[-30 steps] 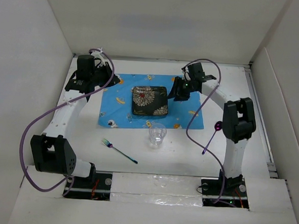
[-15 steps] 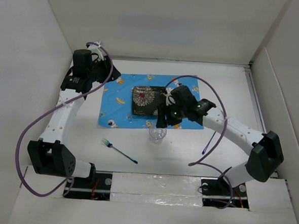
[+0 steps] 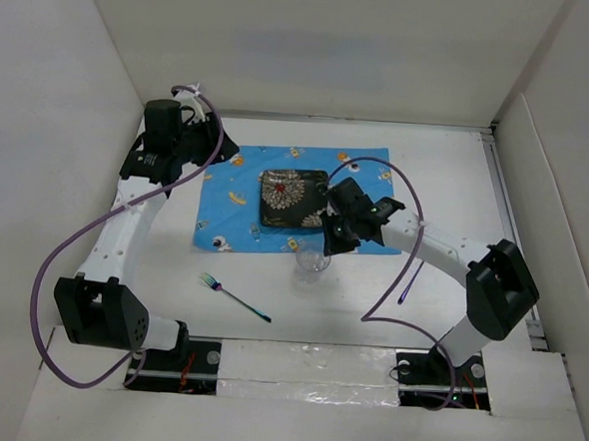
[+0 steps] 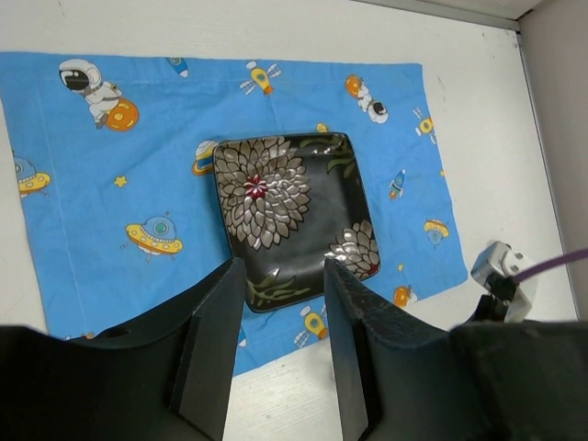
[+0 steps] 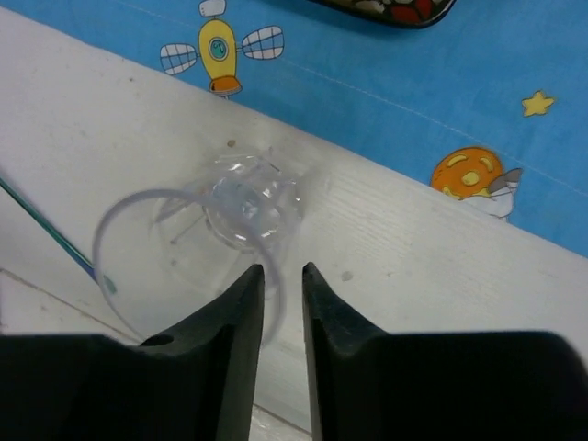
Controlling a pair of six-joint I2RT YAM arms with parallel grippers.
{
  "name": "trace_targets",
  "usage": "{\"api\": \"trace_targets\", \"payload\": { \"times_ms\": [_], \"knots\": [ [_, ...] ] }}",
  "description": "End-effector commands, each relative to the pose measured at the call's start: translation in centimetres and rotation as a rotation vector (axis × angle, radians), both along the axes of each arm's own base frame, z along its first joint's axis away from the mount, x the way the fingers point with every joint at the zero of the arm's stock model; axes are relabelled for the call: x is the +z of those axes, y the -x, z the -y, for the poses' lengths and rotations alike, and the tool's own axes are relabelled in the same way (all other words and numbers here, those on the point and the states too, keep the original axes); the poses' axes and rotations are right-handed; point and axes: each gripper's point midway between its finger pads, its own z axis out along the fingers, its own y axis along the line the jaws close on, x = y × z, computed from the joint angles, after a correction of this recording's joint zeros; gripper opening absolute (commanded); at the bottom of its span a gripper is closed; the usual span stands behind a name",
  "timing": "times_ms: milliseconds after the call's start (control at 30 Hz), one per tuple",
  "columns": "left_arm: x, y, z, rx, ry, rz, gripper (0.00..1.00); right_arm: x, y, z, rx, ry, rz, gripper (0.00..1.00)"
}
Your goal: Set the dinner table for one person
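On the white dinner table point(image 3: 476, 192) lies a blue space-print placemat point(image 3: 362, 175) with a dark flowered square plate point(image 3: 294, 198) on it. A clear glass point(image 3: 312, 264) stands just off the placemat's near edge. My right gripper point(image 3: 325, 244) reaches down onto the glass. In the right wrist view its fingers point(image 5: 243, 303) straddle the rim of the glass point(image 5: 211, 248), nearly closed, with a narrow gap showing. My left gripper point(image 4: 283, 276) hangs open and empty above the placemat's point(image 4: 110, 230) left side, the plate point(image 4: 285, 211) beyond it. An iridescent fork point(image 3: 235, 297) lies near the front left.
White walls enclose the table at the back and sides. A purple utensil handle point(image 3: 406, 287) lies on the table under the right arm. Purple cables loop from both arms. The fork's thin handle point(image 5: 41, 220) ends short of the glass. Both arm bases stand at the near edge.
My right arm swung from the placemat's far right corner down to the glass, and its jaws narrowed around the rim. The left gripper opened and drew back slightly.
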Motion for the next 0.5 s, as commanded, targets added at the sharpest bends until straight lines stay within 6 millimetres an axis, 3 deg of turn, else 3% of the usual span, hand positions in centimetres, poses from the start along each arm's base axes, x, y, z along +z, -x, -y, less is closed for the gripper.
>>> {"api": "trace_targets", "payload": {
  "times_ms": [0,33,100,200,300,333,367,400,433,467],
  "knots": [
    [1.5,0.8,0.4,-0.02,0.014,0.056,0.36,-0.4,-0.7,-0.7,-0.029,0.001,0.008,0.11],
    [1.6,1.0,0.4,-0.019,0.016,0.057,0.36,0.0,-0.9,-0.7,-0.035,-0.004,0.015,0.0],
    [1.4,1.0,0.3,-0.017,0.013,0.056,0.36,1.3,-1.2,-0.7,-0.047,-0.022,0.044,0.0],
    [1.2,1.2,0.3,-0.017,0.011,0.051,0.36,6.2,-2.4,-0.2,-0.08,-0.085,0.128,0.0],
    [0.9,1.1,0.5,-0.025,0.019,0.042,0.36,11.1,-5.8,1.6,-0.142,-0.142,0.235,0.0],
    [0.9,1.0,0.6,-0.029,0.022,0.041,0.36,11.8,-7.7,3.4,-0.195,-0.139,0.254,0.0],
    [0.6,1.0,0.6,-0.029,0.024,0.036,0.36,11.6,-9.2,4.1,-0.224,-0.128,0.254,0.0],
    [0.6,1.0,0.7,-0.034,0.028,0.035,0.37,13.1,-11.1,4.7,-0.255,-0.142,0.286,0.0],
    [0.6,0.9,0.8,-0.037,0.029,0.035,0.37,13.3,-12.5,5.6,-0.282,-0.133,0.293,0.0],
    [0.6,0.9,0.8,-0.036,0.031,0.034,0.37,13.4,-14.8,7.7,-0.352,-0.11,0.314,0.0]
  ]
}}
